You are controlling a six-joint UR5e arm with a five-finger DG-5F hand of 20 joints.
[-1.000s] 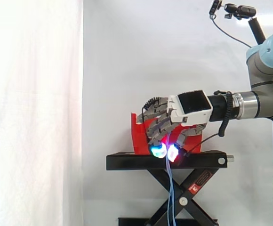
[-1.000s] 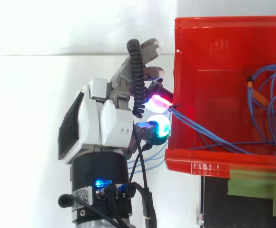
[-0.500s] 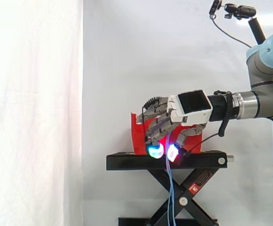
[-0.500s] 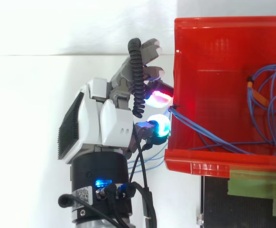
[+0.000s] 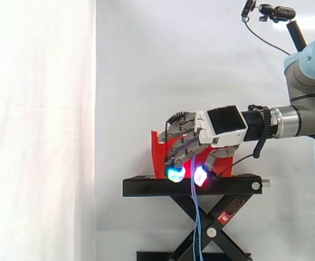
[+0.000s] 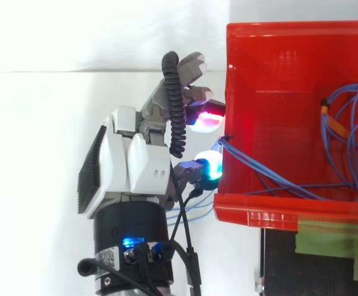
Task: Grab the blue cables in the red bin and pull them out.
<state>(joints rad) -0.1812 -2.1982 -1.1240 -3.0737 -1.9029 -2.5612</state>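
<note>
The red bin [image 6: 290, 74] stands on the black stand [image 5: 190, 186]. Thin blue cables [image 6: 345, 123] lie looped inside it. A few strands [image 6: 253, 165] run to the bin's left wall, cross over it and hang down past the stand [image 5: 195, 223]. My hand [image 6: 136, 166] is just outside that wall, with its fingers bent toward the bin. A red glowing fingertip [image 6: 203, 117] and a cyan one [image 6: 210, 166] stand apart on either side of the spot where the strands cross the wall. Neither pad presses on the strands. The hand [image 5: 222, 126] hovers in front of the bin.
A scissor lift [image 5: 212, 228] carries the black stand. Green tape [image 6: 333, 237] lies on the stand below the bin. An orange tag [image 6: 332, 123] sits among the cables. A white curtain [image 5: 38, 130] hangs behind and to the left.
The glowing fingertips have spread apart: the red one moved away from the cyan one and off the strands at the bin wall. The hand has stayed in the same place beside the bin.
</note>
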